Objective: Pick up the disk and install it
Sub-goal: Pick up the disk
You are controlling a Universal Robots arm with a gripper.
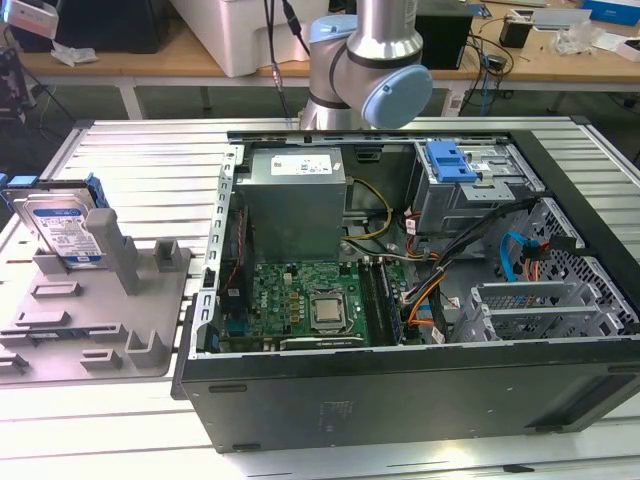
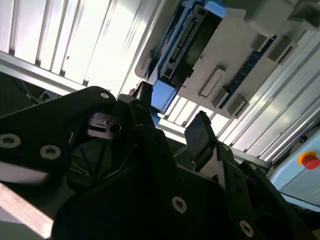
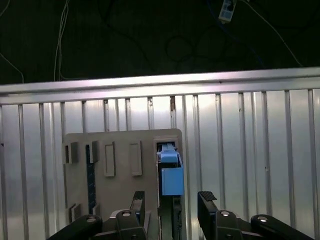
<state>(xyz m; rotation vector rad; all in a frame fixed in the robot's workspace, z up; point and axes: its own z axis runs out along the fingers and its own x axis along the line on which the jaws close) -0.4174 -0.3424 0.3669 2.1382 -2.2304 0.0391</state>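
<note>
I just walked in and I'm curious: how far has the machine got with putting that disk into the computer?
Barely begun. Nothing looks done yet: the disk stands upright in the grey fixture, outside the computer case. In hand: the claw is open and empty, lined up with the disk's blue end in the first wrist view, not touching it. Left: both the pickup and the installing.

The exterior view is evenly lit from overhead; soft shadows are cast inside the computer case (image 1: 400,385). In the second wrist view, strong glare is produced on the slatted table (image 2: 100,40), and the gripper (image 2: 172,112) is rendered dark against it. In the first wrist view, the background beyond the table is left nearly black.
</note>
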